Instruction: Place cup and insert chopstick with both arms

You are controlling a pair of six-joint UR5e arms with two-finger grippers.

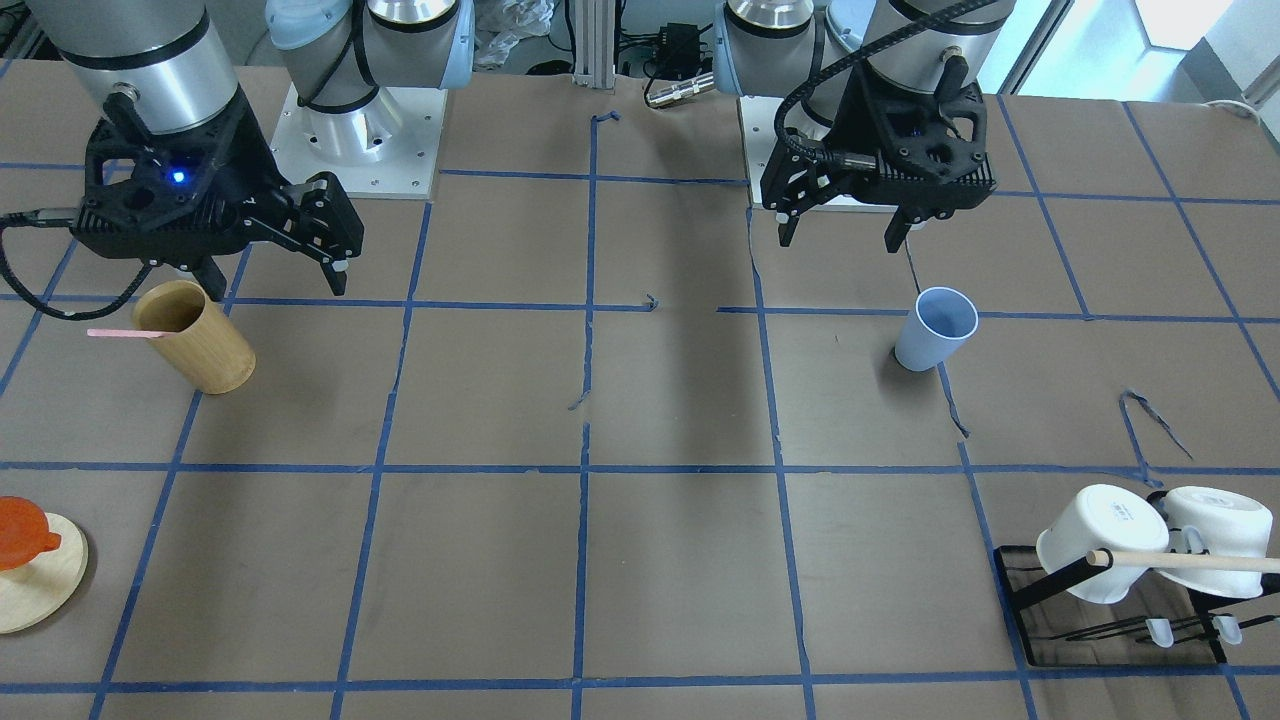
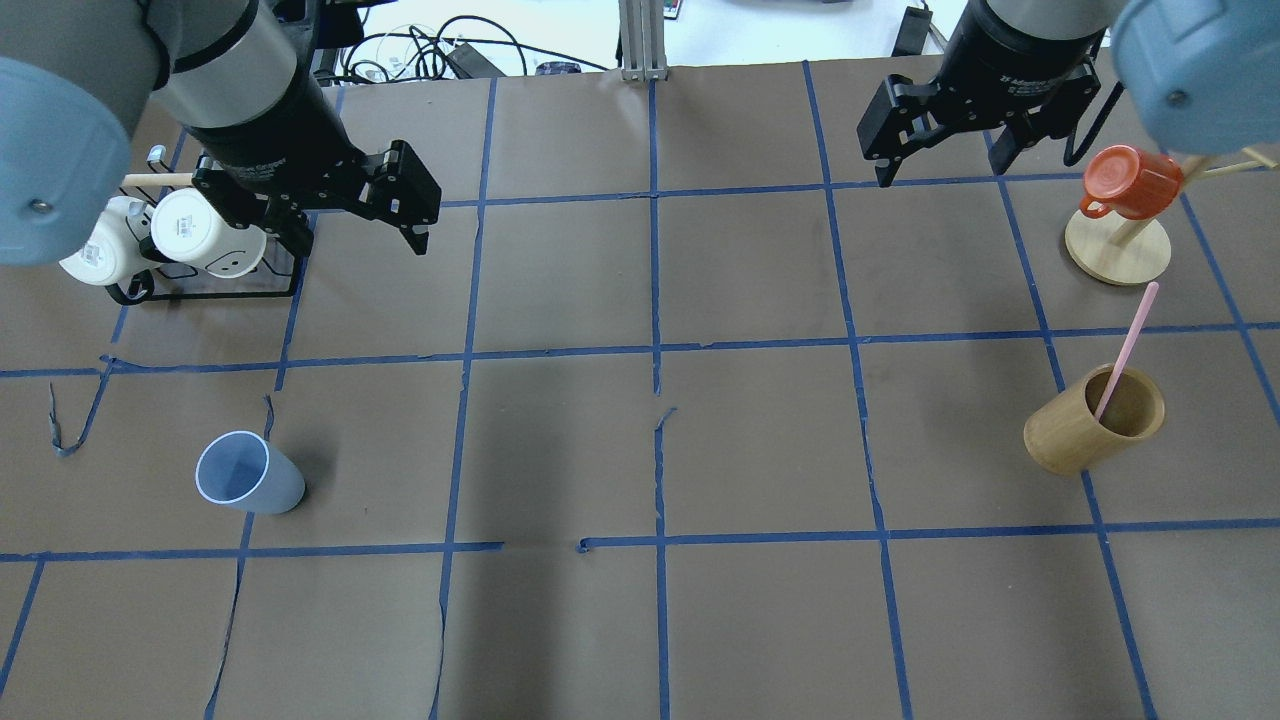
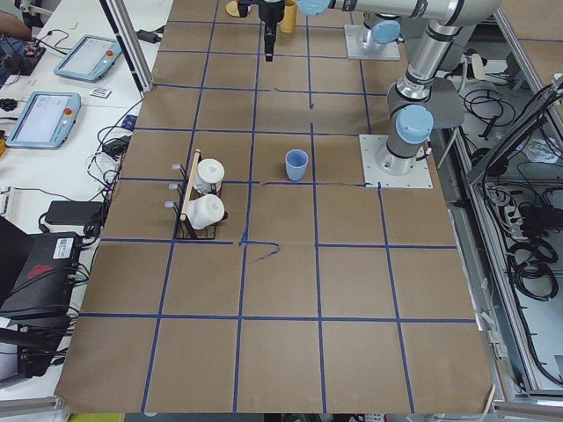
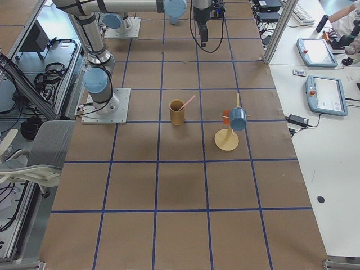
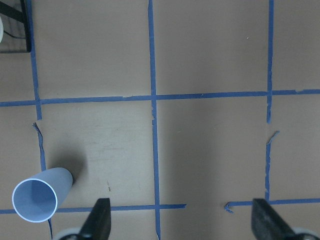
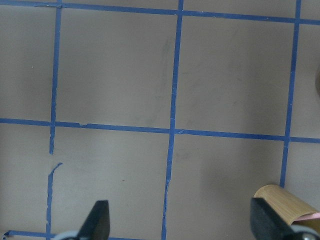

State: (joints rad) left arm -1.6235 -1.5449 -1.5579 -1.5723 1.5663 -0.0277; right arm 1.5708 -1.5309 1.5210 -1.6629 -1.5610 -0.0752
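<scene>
Front view: one blue cup [image 1: 935, 328], upright on the right side; one bamboo holder [image 1: 197, 335] on the left, with one pink chopstick [image 1: 118, 333] inside; two white mugs [image 1: 1100, 540] on a black rack [image 1: 1058, 580], far right. Overhead view: left gripper [image 2: 355, 240] and right gripper [image 2: 942, 172], both spread wide, empty, raised above the table, touching nothing. Wrist views: parted fingertips [image 5: 100, 220] over paper, with the cup left of one pair and the holder rim beside the other.

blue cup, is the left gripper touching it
Apart. The overhead view shows the open left gripper with a clear stretch of table between it and the blue cup.
</scene>
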